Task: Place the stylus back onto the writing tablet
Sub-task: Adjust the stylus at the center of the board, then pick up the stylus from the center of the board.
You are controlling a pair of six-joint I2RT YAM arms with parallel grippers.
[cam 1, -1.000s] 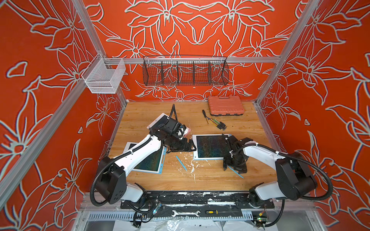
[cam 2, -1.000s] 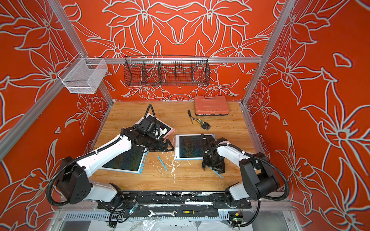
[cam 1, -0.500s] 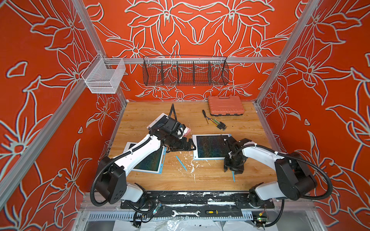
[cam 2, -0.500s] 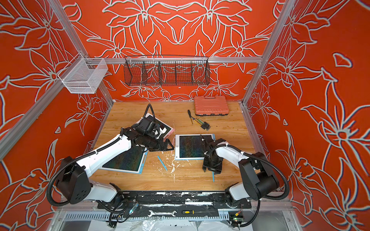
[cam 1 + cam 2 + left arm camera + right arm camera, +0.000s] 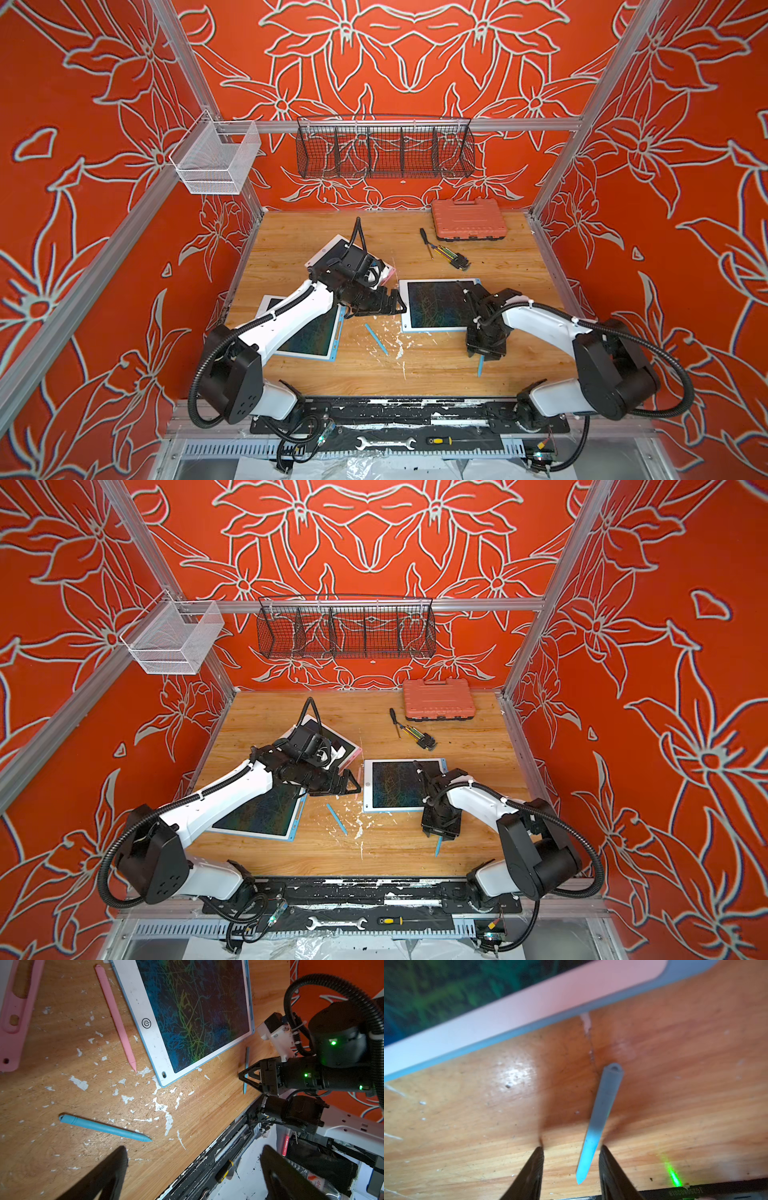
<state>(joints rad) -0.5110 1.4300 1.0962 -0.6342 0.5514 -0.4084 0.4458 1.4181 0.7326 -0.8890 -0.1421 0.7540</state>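
A blue stylus [image 5: 602, 1113] lies on the wood near the table's front edge, its tip [image 5: 480, 366] poking out beneath my right gripper [image 5: 484, 353]. Its shaft sits between the right gripper's [image 5: 571, 1148] fingers, close against one finger [image 5: 607, 1159], with a gap to the other, so the gripper is still open. The writing tablet [image 5: 436, 305], white-framed with a scribbled dark screen, lies just behind it. My left gripper [image 5: 392, 303] hovers wide open and empty off the tablet's left edge.
A second blue stylus [image 5: 376, 338] and a pink stylus [image 5: 116, 1016] lie loose left of the tablet. Another blue-edged tablet [image 5: 311, 336] and a pink one [image 5: 332, 249] sit under the left arm. An orange case [image 5: 467, 218] and hex keys [image 5: 451, 257] are at the back.
The right gripper's jaws have narrowed around the blue stylus, and the stylus has swung from slanting to pointing at the front edge. The left arm has stayed put.
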